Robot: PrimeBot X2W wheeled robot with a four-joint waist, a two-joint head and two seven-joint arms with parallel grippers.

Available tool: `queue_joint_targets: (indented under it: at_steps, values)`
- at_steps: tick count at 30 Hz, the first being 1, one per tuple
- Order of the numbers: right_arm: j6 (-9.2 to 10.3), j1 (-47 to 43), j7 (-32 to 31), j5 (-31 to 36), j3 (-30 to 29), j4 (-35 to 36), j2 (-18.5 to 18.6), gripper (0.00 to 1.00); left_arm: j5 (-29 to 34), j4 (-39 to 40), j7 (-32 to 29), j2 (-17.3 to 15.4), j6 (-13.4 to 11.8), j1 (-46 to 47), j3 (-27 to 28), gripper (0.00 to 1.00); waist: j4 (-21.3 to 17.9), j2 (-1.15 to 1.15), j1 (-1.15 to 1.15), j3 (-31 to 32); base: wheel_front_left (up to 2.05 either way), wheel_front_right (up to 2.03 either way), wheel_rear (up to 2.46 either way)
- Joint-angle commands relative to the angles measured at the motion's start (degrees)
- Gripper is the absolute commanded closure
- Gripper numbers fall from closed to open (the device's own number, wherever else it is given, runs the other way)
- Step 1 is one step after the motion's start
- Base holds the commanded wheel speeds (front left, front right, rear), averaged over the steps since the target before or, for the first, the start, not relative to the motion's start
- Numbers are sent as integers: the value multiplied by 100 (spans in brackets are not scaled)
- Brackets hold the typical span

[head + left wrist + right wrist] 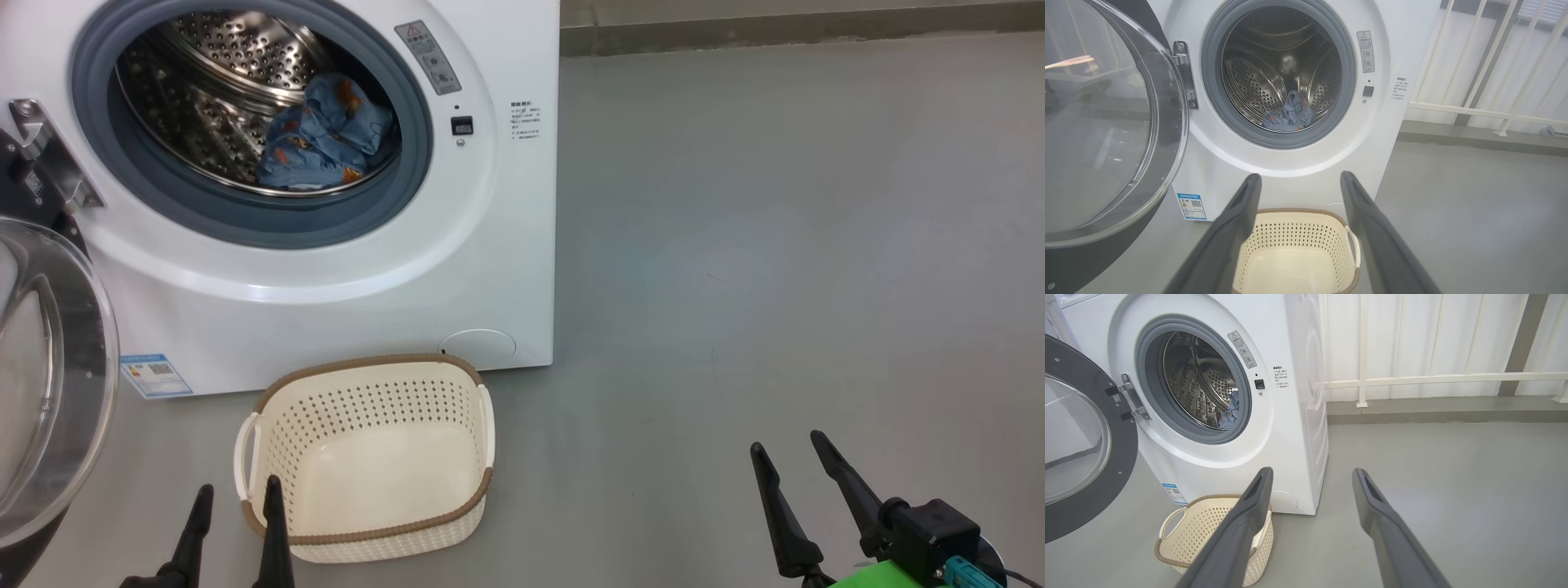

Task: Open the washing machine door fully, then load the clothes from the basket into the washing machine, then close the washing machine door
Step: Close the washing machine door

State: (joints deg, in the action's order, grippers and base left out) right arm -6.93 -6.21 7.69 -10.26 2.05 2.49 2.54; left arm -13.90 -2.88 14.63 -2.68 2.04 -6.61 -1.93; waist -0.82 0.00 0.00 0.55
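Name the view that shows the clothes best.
The head view: the clothes lie large in the drum, print visible. The left wrist view shows them small and distant; the right wrist view, a sliver behind the rubber ring.

LAUNDRY ROOM: A white railing point(1445, 379) of slim upright bars joined by one horizontal rail lines the back of the room. Directly below the railing runs a low grey kerb point(1433, 410), where the railing's post point(1363, 347) stands on a small flared foot point(1361, 403). Behind the railing is a pale wall point(1412, 335). A dark grey column point(1521, 343) rises at the railing's right stretch. In front of the railing spreads a smooth, faintly scuffed grey floor point(775, 245). A small grey fitting point(1551, 131), too small to identify, sits under the railing.
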Motion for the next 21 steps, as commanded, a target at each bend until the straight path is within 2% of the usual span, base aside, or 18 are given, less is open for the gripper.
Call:
queue_joint_targets:
  at_steps: [1,21]
  values:
    - [-56,176,47,-24,156,132,33,0,58,151,37,-20,17,218,176,0,-2,0,0,2,0,0,0]
    - [-56,158,37,-4,165,142,33,0,56,134,37,-20,2,221,134,0,36,0,0,2,0,0,0]
